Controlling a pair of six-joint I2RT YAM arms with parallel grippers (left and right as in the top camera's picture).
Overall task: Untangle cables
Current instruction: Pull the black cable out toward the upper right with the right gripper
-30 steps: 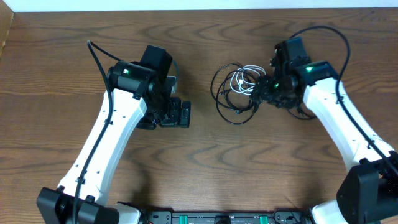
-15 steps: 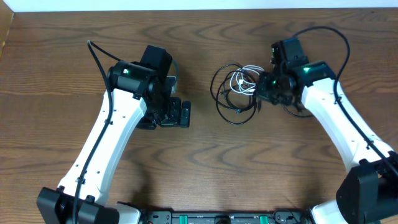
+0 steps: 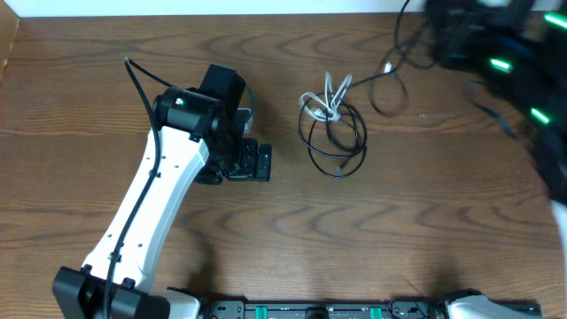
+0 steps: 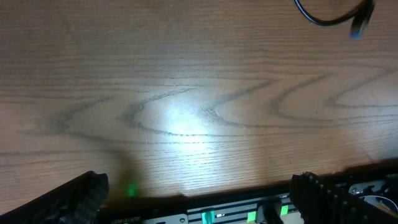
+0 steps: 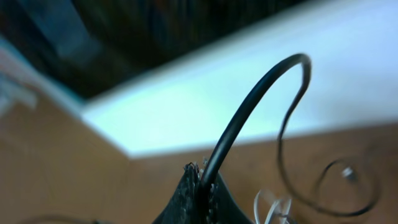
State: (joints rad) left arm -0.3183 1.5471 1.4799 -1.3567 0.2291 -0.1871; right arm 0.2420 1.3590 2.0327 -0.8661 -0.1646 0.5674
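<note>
From overhead I see the left jaws spread wide and empty over the counter (image 3: 399, 221). The cables (image 3: 333, 142) lie ahead of them and apart from them, black loops heaped with a short white cable (image 3: 334, 96) at the end of the heap nearest the right jaws. One black cable (image 3: 390, 66) leads out of the heap toward the right arm (image 3: 523, 80). That arm is only a dark smear by the counter's far edge, so this view does not give me its jaws. The right wrist camera does: those jaws are clenched on the black cable, which rises from between them and arcs over, with the white cable showing just beyond. The left wrist camera adds that both left fingertips (image 4: 81, 196) stand far apart with only wood grain between them, and a plug (image 4: 359, 25) on a black loop sits ahead, at the frame's edge. Bare counter lies on every side of the left jaws.
</note>
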